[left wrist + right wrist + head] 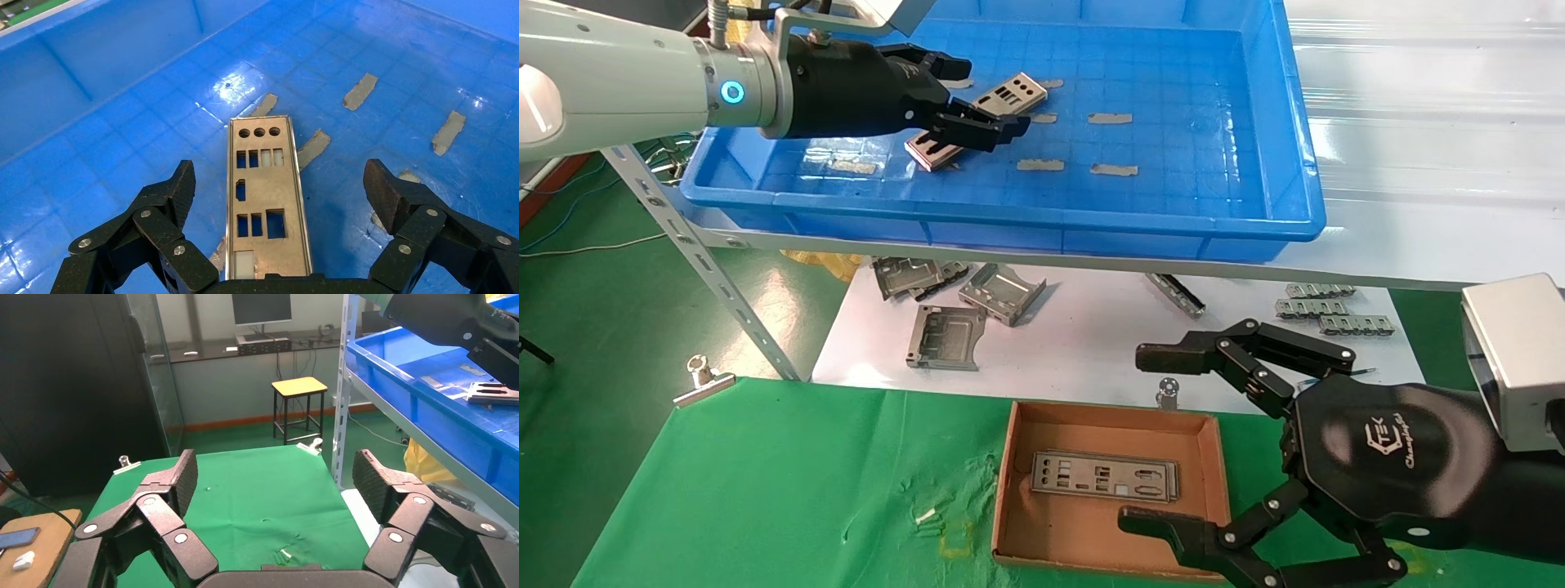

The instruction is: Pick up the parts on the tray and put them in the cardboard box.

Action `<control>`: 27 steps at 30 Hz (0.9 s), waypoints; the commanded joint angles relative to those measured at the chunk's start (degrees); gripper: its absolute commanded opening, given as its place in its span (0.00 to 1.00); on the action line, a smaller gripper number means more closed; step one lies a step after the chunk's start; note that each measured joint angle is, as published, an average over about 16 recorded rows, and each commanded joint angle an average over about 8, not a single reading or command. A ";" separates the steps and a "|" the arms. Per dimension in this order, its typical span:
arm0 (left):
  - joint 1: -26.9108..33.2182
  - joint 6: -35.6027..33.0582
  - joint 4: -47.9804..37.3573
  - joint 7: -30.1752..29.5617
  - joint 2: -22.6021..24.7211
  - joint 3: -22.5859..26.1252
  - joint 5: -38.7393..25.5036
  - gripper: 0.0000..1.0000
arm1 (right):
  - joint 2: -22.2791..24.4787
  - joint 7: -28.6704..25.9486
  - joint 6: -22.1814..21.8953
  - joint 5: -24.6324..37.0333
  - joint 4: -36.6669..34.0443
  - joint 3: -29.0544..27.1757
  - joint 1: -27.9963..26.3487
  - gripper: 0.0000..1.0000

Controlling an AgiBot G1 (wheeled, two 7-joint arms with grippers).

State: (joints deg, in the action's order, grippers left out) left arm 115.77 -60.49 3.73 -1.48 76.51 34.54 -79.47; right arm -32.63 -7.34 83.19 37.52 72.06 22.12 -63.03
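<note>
Head view: left pincer [993, 98] spread wide over plate [977, 118] lying in blue tray [1287, 122]; two stacked plates already in cardboard box [1009, 490] on green table [764, 490]. Right pincer [1164, 441] open, idle beside box.

Left wrist view: plate [264, 202] centred between fingers [177, 190]; best close squarely across long edges, lift level.

Right wrist view: green cloth [263, 490], stool [300, 389], monitor [261, 307] behind.

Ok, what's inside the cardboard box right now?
Two parts lie stacked flat on the floor of the cardboard box. The right end effector hangs open over the box's near right corner, hiding that bit of floor.
</note>
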 commanded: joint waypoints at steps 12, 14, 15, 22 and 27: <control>-0.61 1.49 -0.79 -1.25 0.42 -0.15 0.60 0.00 | 0.00 0.00 0.00 0.00 0.00 0.00 0.00 1.00; -0.69 1.63 -0.74 -1.61 0.47 -0.12 0.65 0.00 | 0.00 0.00 0.00 0.00 0.00 0.00 0.00 1.00; -0.73 1.70 -0.68 -1.76 0.48 -0.11 0.67 0.00 | 0.00 0.00 0.00 0.00 0.00 0.00 0.00 1.00; -1.14 2.44 0.21 -1.80 0.58 0.03 0.81 0.00 | 0.00 0.00 0.00 0.00 0.00 0.01 0.00 1.00; -1.42 2.79 0.89 -1.40 0.62 0.28 0.78 0.00 | 0.00 0.00 0.00 -0.01 0.00 0.01 0.00 1.00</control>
State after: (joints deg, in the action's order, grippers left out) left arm 114.37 -57.84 4.51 -3.02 77.12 34.81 -78.66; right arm -32.62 -7.34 83.19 37.52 72.06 22.13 -63.03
